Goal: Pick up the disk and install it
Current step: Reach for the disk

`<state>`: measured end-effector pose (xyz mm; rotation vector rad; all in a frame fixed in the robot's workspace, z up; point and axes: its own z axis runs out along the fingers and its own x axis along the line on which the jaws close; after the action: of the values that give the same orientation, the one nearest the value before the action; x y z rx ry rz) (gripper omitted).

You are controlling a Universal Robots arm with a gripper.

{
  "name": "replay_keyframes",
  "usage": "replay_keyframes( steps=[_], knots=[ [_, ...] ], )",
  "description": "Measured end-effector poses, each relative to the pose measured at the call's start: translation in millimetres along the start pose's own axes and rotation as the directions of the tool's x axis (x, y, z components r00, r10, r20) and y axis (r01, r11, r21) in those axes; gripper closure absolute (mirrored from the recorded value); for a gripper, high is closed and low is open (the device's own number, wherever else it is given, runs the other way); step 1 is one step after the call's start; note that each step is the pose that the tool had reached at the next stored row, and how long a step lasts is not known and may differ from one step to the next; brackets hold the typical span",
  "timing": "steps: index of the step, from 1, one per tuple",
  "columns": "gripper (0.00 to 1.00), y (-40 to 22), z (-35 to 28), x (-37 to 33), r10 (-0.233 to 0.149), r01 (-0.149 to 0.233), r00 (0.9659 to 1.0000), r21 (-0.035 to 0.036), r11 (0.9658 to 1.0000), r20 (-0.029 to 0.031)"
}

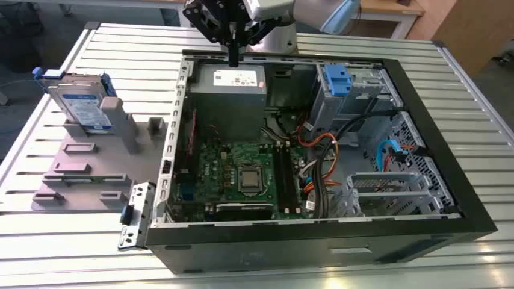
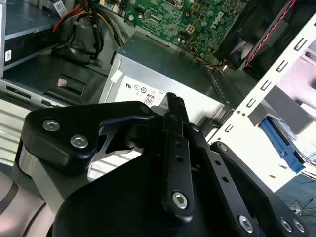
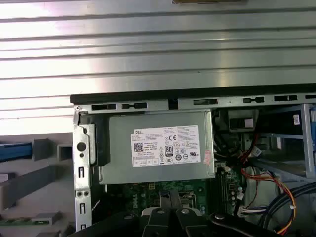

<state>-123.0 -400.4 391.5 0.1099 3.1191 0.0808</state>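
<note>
Gripper (image 1: 233, 62) hangs over the far end of the open PC case (image 1: 473, 198), tips pointing down at the outer edge of the PSU (image 1: 233, 84), by the case wall. Can't tell if it touches. Jaws closed, tips together, nothing btwn them. The second wrist view agrees: gripper (image 2: 173, 101) tips pressed together, PSU (image 2: 163, 64) beyond them. In the first wrist view the gripper (image 3: 165, 195) tips sit over the mobo edge, w/ the PSU (image 3: 158, 145) and its white sticker past them.

Disk (image 1: 83, 108) is not picked. It stands on edge w/ label face showing and blue carrier around it, in a slot of the grey fixture (image 1: 88, 162). Fixture sits on the slatted counter (image 1: 48, 241) at the exterior view's left, outside the case and well apart from the gripper. In the second wrist view the disk (image 2: 279, 140) shows as a blue carrier edge past the case's side wall.

Inside the case:
- Mobo (image 1: 241, 171) lies flat in the middle, just beside the PSU.
- Grey drive cage (image 1: 353, 96) w/ blue latch (image 1: 336, 81) is at the exterior view's upper right, next to the PSU.
- Orange cables (image 1: 317, 144) run btwn mobo and cage.
</note>
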Motion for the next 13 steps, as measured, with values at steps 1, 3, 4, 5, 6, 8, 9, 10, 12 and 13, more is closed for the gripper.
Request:
replay_keyframes(
  steps=[1,3,4,5,6,8,9,10,12,13],
  knots=[
    [0.89,0.0,0.0,0.0,0.000,0.000,1.0000,0.0000,1.0000,0.0000],
    [0.89,0.0,0.0,0.0,0.000,0.000,1.0000,0.0000,1.0000,0.0000],
    [0.89,0.0,0.0,0.0,0.000,0.000,1.0000,-0.0001,1.0000,0.0000],
    [0.89,0.0,0.0,0.0,0.000,0.000,1.0000,0.0000,1.0000,0.0000],
    [0.89,0.0,0.1,0.1,0.000,0.000,1.0000,-0.0001,1.0000,0.0000],
    [0.89,0.0,0.1,0.6,0.000,0.000,1.0000,-0.0002,1.0000,0.0001],
    [0.89,0.0,0.1,0.6,0.000,0.000,1.0000,-0.0001,1.0000,0.0001],
    [0.89,0.0,0.0,0.8,0.000,0.000,1.0000,0.0000,1.0000,0.0000],
    [0.89,-0.1,0.0,1.4,0.000,0.000,1.0000,0.0000,1.0000,0.0000],
    [0.89,-0.1,0.0,1.6,0.000,0.000,1.0000,0.0000,1.0000,0.0000]
  ],
)
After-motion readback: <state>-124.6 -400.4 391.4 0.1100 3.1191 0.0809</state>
